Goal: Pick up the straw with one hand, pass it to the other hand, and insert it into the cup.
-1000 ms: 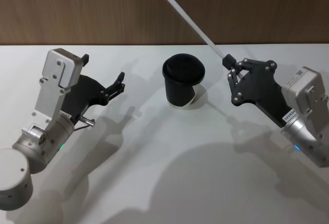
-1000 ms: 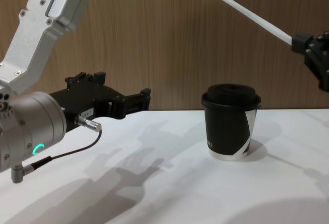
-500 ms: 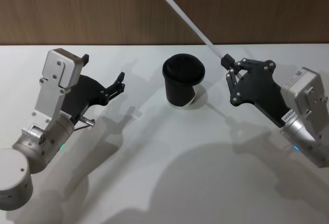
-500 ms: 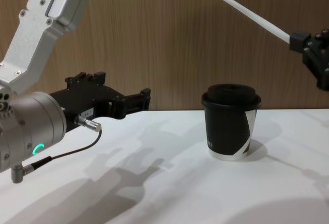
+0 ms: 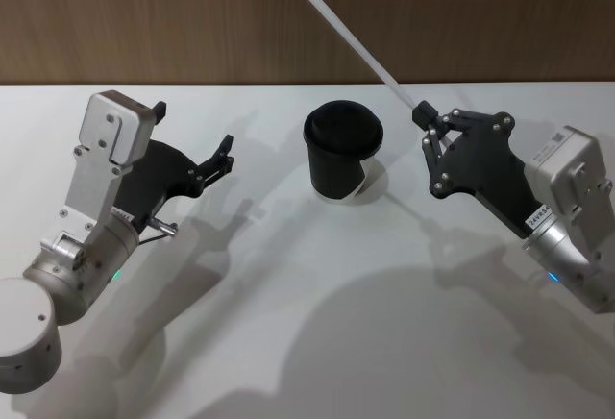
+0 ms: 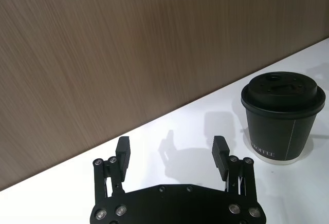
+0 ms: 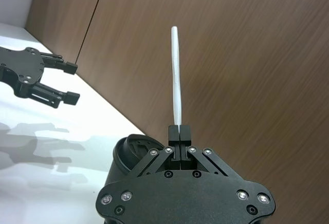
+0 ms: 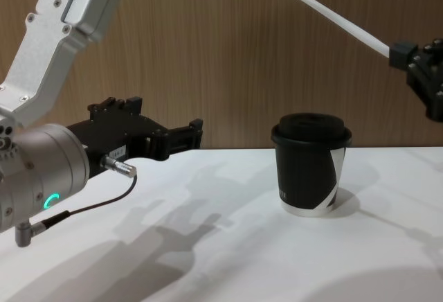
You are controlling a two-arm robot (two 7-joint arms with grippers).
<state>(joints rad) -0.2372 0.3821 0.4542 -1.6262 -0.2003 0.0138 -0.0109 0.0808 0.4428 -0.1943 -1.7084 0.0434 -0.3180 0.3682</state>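
- slight drift noted: right gripper (image 5: pixel 420 111) and straw (image 5: pixel 346 39) had edged left; left gripper (image 5: pixel 224 150) unchanged.
- left fingers stood wide apart, empty, left of cup (image 5: pixel 343 150).
- right fingers were pinched on straw's lower end, straw slanting above cup.
- handover advice: grasp mid-straw before release.

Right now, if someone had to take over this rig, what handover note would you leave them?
Right gripper: shut on the lower end of the straw, which slants up and toward the robot's left, in the air higher than the cup.
Left gripper: open, holding nothing, hovering above the table to the left of the cup.
Cup: upright on the table between the arms, lid on.
Done: straw picked up.
Left: pass the straw to the left gripper, then insert it into the cup.
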